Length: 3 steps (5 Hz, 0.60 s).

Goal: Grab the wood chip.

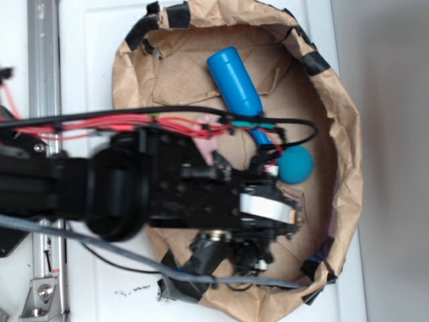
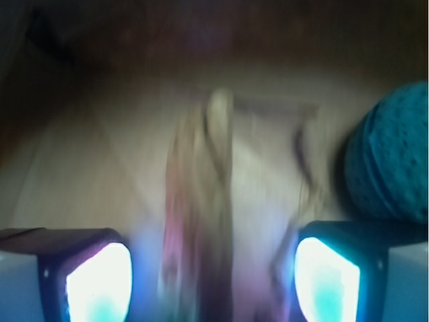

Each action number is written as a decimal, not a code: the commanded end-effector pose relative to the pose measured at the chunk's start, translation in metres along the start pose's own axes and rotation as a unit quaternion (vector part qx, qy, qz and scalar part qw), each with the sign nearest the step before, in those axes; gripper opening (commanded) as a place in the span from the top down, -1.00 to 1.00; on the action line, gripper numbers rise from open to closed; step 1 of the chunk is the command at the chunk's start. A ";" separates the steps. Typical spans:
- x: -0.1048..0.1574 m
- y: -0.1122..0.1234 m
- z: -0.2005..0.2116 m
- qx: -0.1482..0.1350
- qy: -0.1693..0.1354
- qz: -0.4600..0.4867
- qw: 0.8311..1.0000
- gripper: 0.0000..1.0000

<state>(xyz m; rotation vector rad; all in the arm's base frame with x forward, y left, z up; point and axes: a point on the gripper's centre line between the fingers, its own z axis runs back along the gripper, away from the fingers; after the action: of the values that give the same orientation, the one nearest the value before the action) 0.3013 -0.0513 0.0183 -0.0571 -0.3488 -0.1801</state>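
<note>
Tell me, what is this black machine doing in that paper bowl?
It is a robot arm reaching into a brown paper basin to pick up a wood chip. Its gripper is open, with the two fingers wide apart. The blurry wrist view shows a long tan strip, apparently the wood chip, running between them; nothing is grasped yet. A teal ball sits just beside the gripper, and a blue cylinder lies farther back in the basin.

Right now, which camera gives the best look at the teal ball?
The exterior view: the teal ball shows almost whole and sharp, lying in the paper basket beside the blue tube. The wrist view catches only part of it, blurred, at the right edge, beyond the open tool.
</note>
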 end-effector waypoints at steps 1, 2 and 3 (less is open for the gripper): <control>0.011 -0.009 -0.003 0.001 0.003 -0.003 1.000 1.00; 0.010 -0.004 0.009 0.006 0.002 0.005 1.000 1.00; 0.013 0.004 0.033 0.040 0.011 -0.006 0.999 1.00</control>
<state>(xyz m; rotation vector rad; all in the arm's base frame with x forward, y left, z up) 0.2928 -0.0382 0.0342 0.0199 -0.2530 -0.1695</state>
